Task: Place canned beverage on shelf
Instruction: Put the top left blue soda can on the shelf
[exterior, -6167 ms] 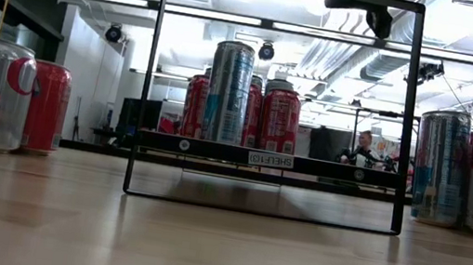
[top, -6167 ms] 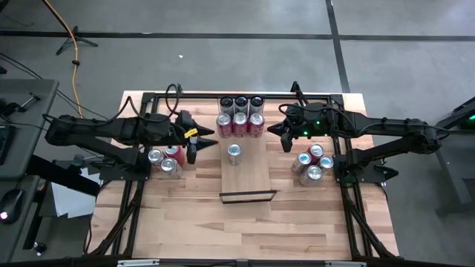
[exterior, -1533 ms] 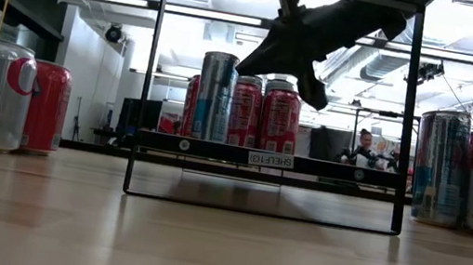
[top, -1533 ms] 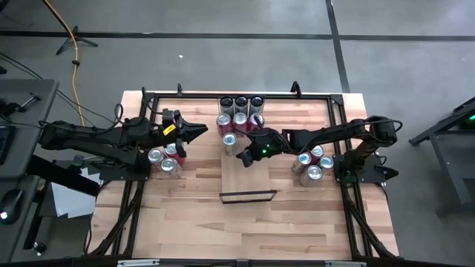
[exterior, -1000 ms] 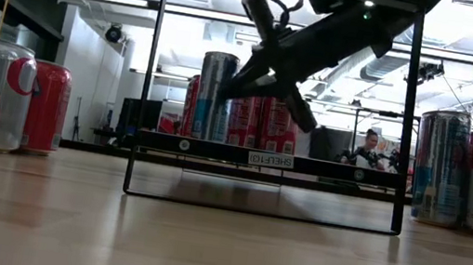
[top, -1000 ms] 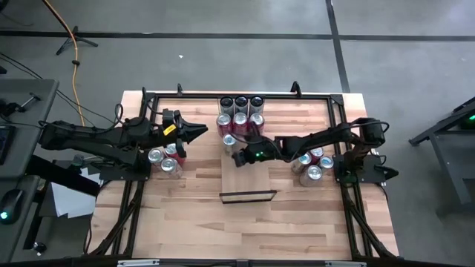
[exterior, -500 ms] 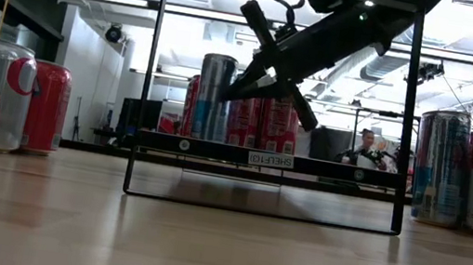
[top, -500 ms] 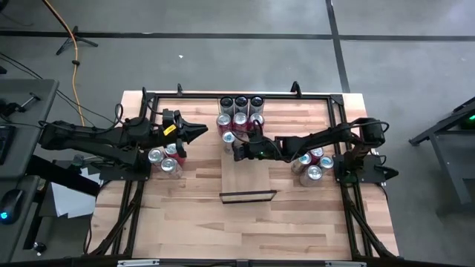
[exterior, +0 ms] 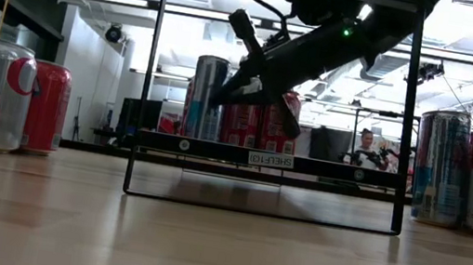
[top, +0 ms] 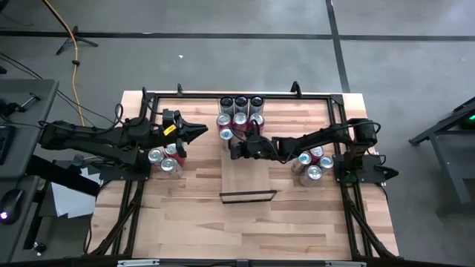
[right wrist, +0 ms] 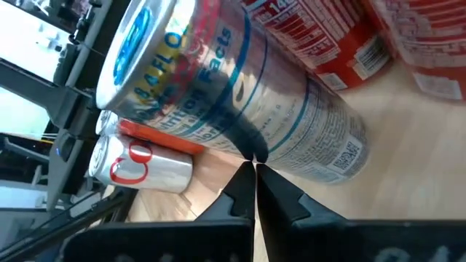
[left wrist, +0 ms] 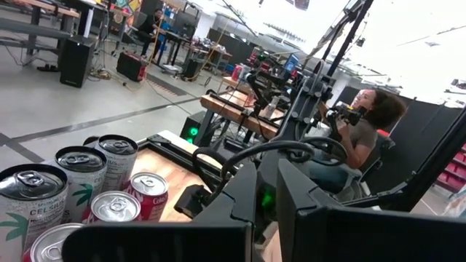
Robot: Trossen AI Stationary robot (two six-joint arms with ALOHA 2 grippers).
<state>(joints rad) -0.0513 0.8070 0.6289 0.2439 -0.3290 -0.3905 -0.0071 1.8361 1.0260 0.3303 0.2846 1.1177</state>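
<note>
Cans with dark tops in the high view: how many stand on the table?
3, in one row at the table's far edge: left can, middle can, right can. From above, none seems hidden.

I'm working in what looks like a robotics lab or workshop. Beyond my butcher-block worktop (top: 185, 200) the floor (top: 223, 44) is bare grey concrete with dark seams, and an orange cable (top: 70, 37) trails across it. At table height I see an open ceiling with exposed ducts (exterior: 341, 59) and strip lights (exterior: 134, 1). The left wrist camera shows more benches with arms (left wrist: 251, 91), black equipment boxes (left wrist: 76, 62) and a seated person (left wrist: 364, 131).
</note>
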